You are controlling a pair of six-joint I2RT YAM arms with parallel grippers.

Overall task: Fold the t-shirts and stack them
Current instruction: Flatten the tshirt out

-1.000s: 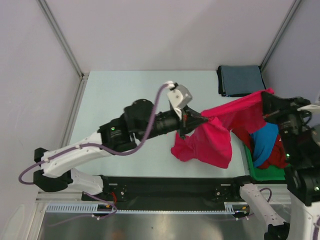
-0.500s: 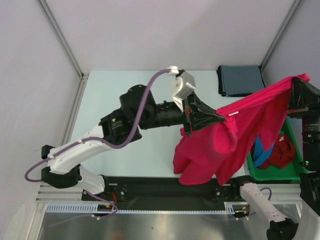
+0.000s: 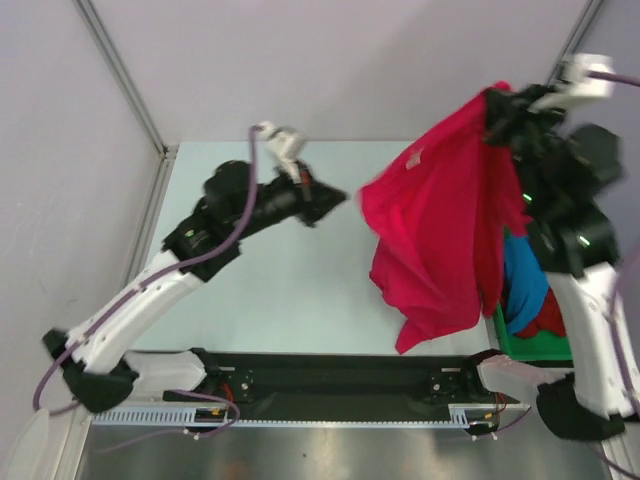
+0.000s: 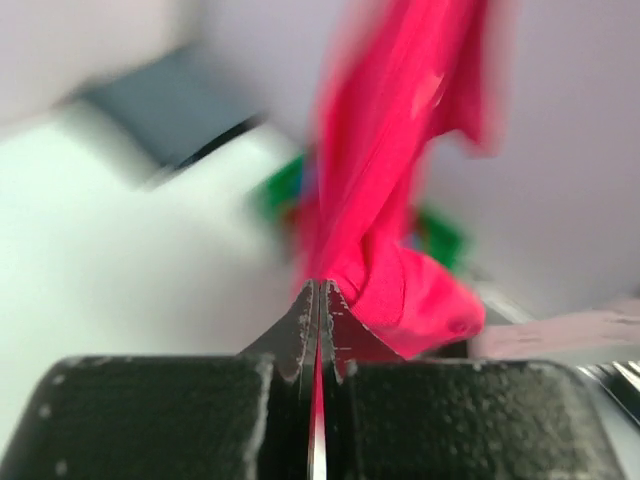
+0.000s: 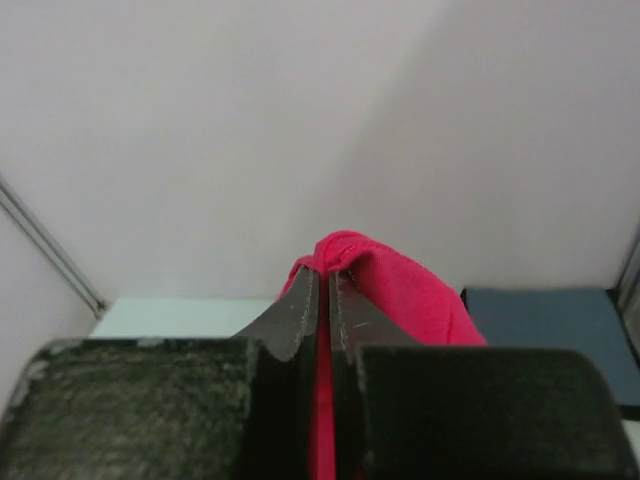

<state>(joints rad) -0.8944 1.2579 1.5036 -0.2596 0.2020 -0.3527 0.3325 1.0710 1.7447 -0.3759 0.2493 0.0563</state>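
Right gripper: raised high over the far right corner of the tabletop, jaws clenched on a gathered fold of the pink-red t-shirt. Seen from the right wrist with cloth bulging up past the pinched fingertips.

Pink-red t-shirt: off the tabletop, hanging from that single grip. Long axis upright, with the bunched top end pointing up into the jaws and the loose end pointing down toward the right part of the near edge. In the overhead view, stretches from the far right corner toward the near edge, widening downward, with a small white tag on the side facing the left arm. Cannot tell whether the lowest folds touch the surface.

Left gripper: clamped shut above the middle of the tabletop, tips pointing right at the shirt and stopping just short of its nearest edge in the overhead view. From the left wrist, blurred, shows a thin red sliver in the slit between the closed fingers.

Green tray: at the near right corner, partly hidden by the hanging cloth. Holds the bright blue t-shirt and the darker red t-shirt, both crumpled and touching each other.

Grey-blue t-shirt: folded flat at the far right corner of the tabletop, seen from the right wrist just right of the fingers.
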